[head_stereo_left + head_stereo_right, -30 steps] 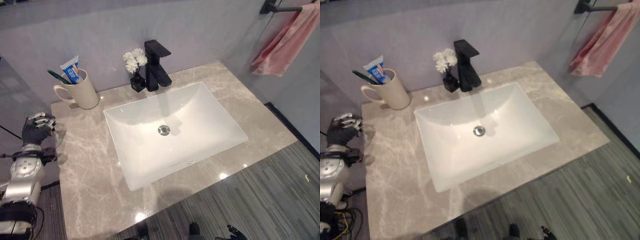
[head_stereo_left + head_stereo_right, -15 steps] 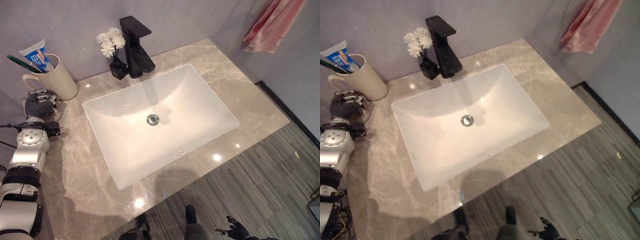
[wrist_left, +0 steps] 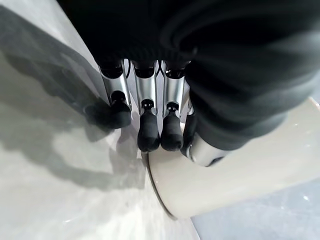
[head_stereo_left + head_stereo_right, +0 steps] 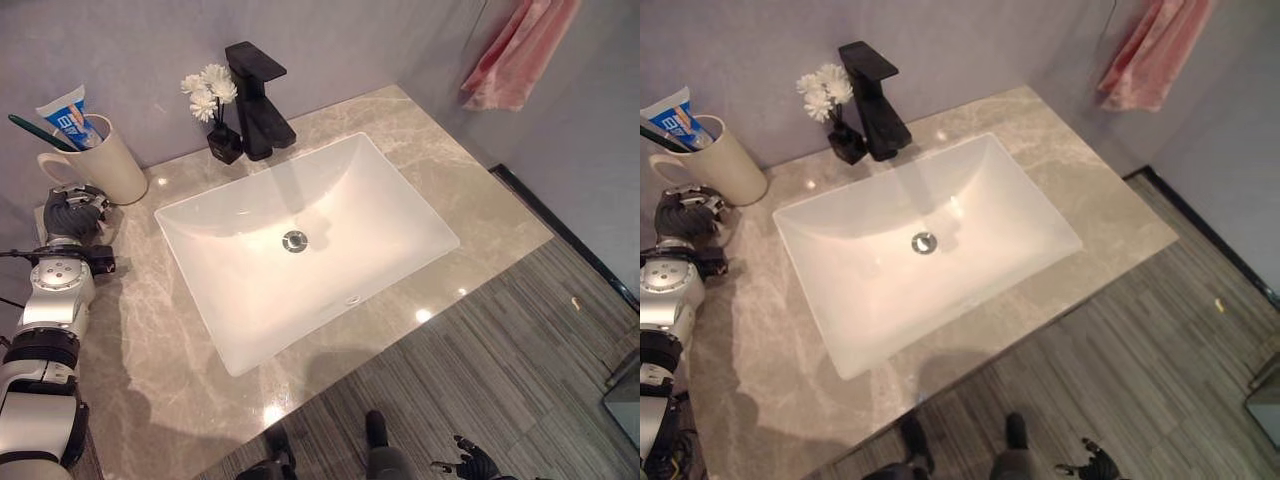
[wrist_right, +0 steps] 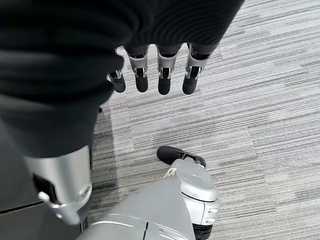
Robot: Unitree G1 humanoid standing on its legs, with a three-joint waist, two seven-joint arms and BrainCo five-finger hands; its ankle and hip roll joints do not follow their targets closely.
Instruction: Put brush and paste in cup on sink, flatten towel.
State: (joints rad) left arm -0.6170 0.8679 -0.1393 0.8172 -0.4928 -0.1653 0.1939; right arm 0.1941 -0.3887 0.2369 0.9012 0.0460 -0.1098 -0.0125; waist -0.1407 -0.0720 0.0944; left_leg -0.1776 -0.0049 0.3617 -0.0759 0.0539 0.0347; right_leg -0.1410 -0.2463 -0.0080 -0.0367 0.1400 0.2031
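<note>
- Cream cup [image 4: 98,163] standing at the far left corner of the marble tabletop [image 4: 480,215], handle turned toward the left edge.
- Green-handled brush [image 4: 35,130] and white-and-blue paste [image 4: 70,117] both upright inside the cup, leaning toward the left.
- Left robot hand [image 4: 74,212] resting at the left edge of the tabletop, just in front of the cup; in the left wrist view, fingers [image 3: 148,132] curled nearly closed, dark tips down at the cup's base, touching or almost touching it, nothing held.
- Right robot hand [image 5: 150,75] hanging low over the striped grey floor [image 5: 250,100], off the front edge of the tabletop; fingers straight and loose, nothing in them.
- White rectangular sink [image 4: 300,245] set in the middle of the tabletop, round metal drain at its centre.
- Black faucet [image 4: 258,100] at the far edge behind the sink, with a small black vase of white flowers [image 4: 212,95] just beside it on the left.
- Pink towel [image 4: 515,50] hanging bunched and creased on the wall beyond the far right corner of the tabletop, well apart from both hands.
</note>
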